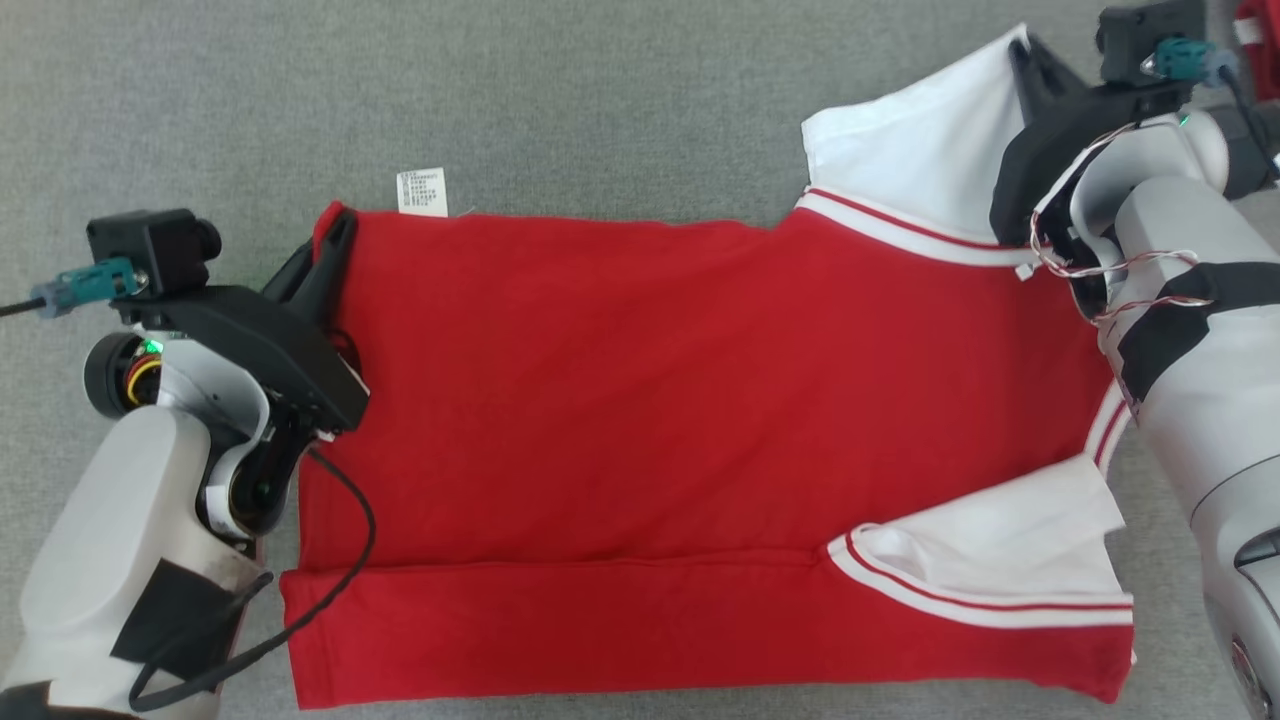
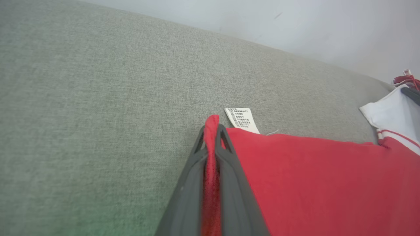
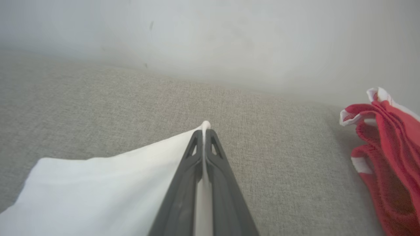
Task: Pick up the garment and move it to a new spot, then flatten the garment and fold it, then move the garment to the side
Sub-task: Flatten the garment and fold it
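Left fingers [image 2: 229, 170] and right fingers [image 3: 188, 170] tight on far edge of garment [image 1: 650, 380] (open surface [image 1: 600, 90] beyond)

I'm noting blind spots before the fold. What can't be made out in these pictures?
- Print on the small white care label: too small, head view.
- Neckline of the red fabric shirt with white sleeves: hidden by the right forearm, head view.
- Crumpled red-and-white cloth: cut off by the right wrist view's edge.
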You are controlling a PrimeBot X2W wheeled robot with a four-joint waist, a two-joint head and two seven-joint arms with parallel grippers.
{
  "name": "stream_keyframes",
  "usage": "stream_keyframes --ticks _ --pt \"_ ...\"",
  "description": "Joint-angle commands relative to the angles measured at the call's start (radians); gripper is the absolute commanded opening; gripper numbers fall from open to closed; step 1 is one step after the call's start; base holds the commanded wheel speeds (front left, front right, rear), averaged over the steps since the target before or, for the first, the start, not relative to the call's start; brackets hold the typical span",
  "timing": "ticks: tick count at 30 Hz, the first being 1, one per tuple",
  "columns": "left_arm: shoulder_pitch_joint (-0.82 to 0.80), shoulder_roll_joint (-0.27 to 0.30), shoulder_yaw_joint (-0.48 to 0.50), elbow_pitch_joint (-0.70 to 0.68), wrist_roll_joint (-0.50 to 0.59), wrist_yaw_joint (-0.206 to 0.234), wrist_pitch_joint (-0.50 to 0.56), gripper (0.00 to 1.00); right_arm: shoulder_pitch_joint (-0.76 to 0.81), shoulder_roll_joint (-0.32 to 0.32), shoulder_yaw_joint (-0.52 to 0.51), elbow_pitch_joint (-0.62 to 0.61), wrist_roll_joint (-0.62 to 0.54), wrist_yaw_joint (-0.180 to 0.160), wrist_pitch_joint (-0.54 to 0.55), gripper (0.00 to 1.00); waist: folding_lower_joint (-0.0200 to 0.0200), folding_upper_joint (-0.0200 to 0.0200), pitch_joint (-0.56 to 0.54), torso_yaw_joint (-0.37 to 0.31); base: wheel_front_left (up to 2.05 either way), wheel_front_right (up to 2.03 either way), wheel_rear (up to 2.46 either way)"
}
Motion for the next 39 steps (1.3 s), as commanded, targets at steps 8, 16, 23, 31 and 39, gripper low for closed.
stream_keyframes --ticks 8,16,23,31,39 --pt "0.096 0.032 0.026 0.001 -0.019 0.02 -0.035 0.0 0.072 0.011 0.028 -0.07 0.086 0.0 -0.127 0.0 -0.0001 -0.0001 -0.097 -0.072 0.0 0.0 0.0" --pt "0.16 0.048 0.038 -0.021 -0.032 0.033 -0.053 0.0 0.211 -0.013 0.108 -0.218 0.171 0.0 -0.154 0.0 -0.0001 -0.0001 -0.149 -0.108 0.0 0.0 0.0" --pt "0.211 0.06 0.044 -0.044 -0.032 0.045 -0.073 0.0 0.405 -0.076 0.141 -0.474 0.281 0.0 -0.159 0.0 -0.0001 -0.0001 -0.178 -0.127 0.0 0.0 0.0" --pt "0.253 0.069 0.045 -0.066 -0.027 0.052 -0.1 0.0 0.694 -0.124 0.048 -0.734 0.327 0.0 -0.16 0.0 -0.0001 -0.0001 -0.197 -0.132 0.0 0.0 0.0" --pt "0.333 0.074 0.03 -0.117 0.007 0.062 -0.16 0.0 0.908 -0.102 -0.051 -0.902 0.33 0.0 -0.155 0.0 -0.0001 -0.0001 -0.223 -0.134 0.0 0.0 0.0"
